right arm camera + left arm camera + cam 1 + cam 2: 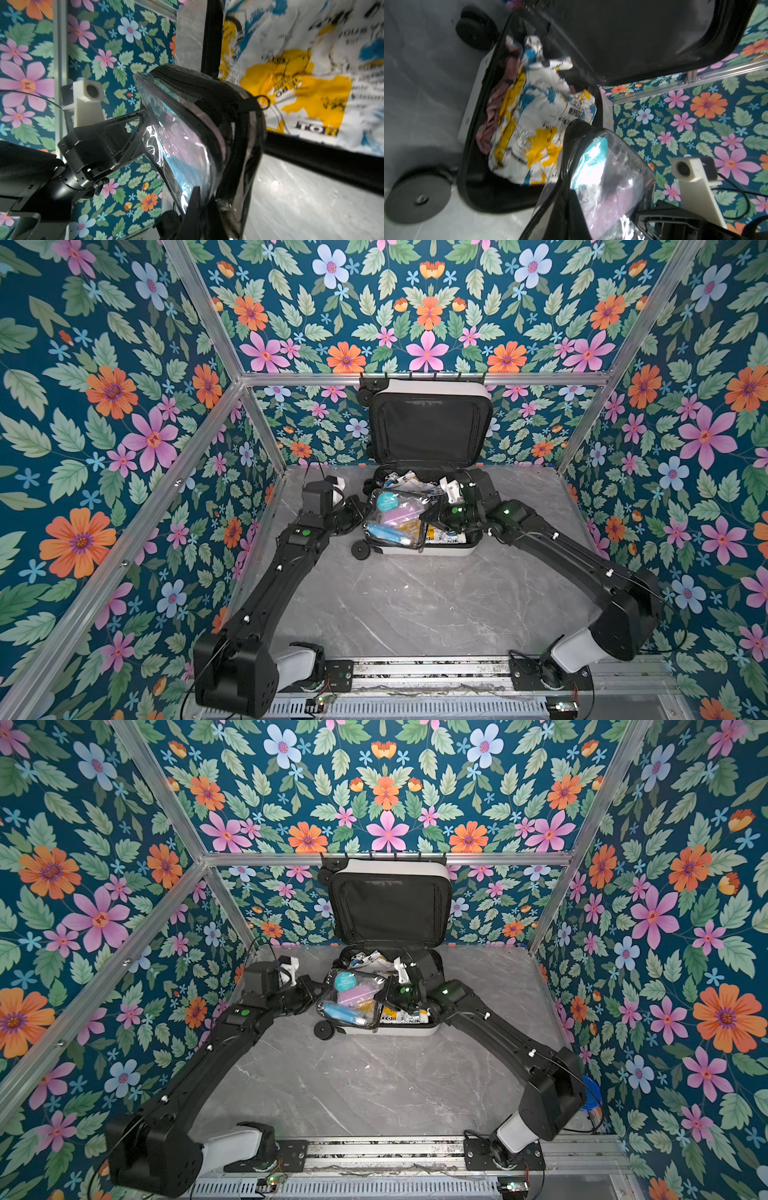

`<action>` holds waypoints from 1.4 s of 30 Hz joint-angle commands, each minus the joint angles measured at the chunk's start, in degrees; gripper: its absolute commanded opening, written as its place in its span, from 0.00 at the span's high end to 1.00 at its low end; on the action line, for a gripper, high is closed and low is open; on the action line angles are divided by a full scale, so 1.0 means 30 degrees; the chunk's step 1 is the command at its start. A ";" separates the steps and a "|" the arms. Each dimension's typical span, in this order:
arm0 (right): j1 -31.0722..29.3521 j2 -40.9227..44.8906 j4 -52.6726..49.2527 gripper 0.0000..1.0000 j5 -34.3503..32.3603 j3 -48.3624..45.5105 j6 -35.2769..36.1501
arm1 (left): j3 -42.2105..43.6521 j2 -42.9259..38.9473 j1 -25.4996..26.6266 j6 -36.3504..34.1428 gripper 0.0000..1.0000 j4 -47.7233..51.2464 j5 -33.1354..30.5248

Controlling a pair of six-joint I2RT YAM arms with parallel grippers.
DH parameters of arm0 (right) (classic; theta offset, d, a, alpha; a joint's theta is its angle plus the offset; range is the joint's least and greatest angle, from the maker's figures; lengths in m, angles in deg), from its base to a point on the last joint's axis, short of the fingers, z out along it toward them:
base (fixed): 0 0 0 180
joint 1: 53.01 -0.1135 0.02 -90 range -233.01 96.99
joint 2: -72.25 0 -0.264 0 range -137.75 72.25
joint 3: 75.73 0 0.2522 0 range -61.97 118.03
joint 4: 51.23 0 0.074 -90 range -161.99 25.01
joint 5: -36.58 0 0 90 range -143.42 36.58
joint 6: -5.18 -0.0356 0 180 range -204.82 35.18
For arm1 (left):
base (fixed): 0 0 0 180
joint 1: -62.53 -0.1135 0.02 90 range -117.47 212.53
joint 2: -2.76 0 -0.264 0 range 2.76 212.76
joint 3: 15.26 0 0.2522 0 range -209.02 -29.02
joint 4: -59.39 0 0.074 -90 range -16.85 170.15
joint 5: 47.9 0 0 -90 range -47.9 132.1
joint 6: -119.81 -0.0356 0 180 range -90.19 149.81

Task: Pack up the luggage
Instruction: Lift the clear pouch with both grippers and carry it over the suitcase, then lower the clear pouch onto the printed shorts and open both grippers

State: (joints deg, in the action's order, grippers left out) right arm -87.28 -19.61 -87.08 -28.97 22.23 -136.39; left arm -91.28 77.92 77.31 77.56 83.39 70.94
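Observation:
The luggage (436,551) (395,1031), a small white hard-shell case, lies open at the back of the table. Its black-lined lid leans on the back wall. A clear black-edged toiletry pouch (395,516) (351,996) hangs over the front left of the open half. My left gripper (365,512) (570,193) is shut on the pouch's left edge. My right gripper (430,514) (202,199) is shut on its right edge. The pouch (608,182) (187,135) holds teal, pink and blue items. The left gripper (143,128) also shows in the right wrist view.
Inside the luggage lie a white, yellow and blue printed packet (537,124) (291,72) and pink cloth (496,116). A black wheel (360,549) sticks out at the case's front left corner. Grey marble tabletop (415,605) lies in front, with flowered walls on three sides.

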 commanded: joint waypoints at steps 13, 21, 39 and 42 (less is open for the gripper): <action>0.3048 -0.9221 -0.5232 1.00 0.2167 1.0662 0.3417 | -0.5526 0.9187 0.0345 0.0196 1.00 -0.2680 -0.1211; 0.3096 -1.1879 -0.6179 1.00 0.1058 1.2971 0.3616 | -0.5861 1.0439 0.0374 0.0096 1.00 -0.2601 -0.1779; 0.3481 -1.5142 -0.8784 0.81 -0.0508 1.6671 0.3792 | -0.6875 1.2420 0.0373 -0.0570 0.84 -0.0942 -0.2417; 0.3581 -1.4836 -0.9409 0.74 -0.0483 1.7199 0.4284 | -0.7337 1.2067 0.0374 -0.0905 0.76 -0.0352 -0.2563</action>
State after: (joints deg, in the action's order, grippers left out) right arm -76.65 -64.96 -113.51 -30.54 72.72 -126.05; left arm -112.39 114.99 78.32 76.70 80.57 63.64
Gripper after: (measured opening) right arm 0.254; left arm 0.219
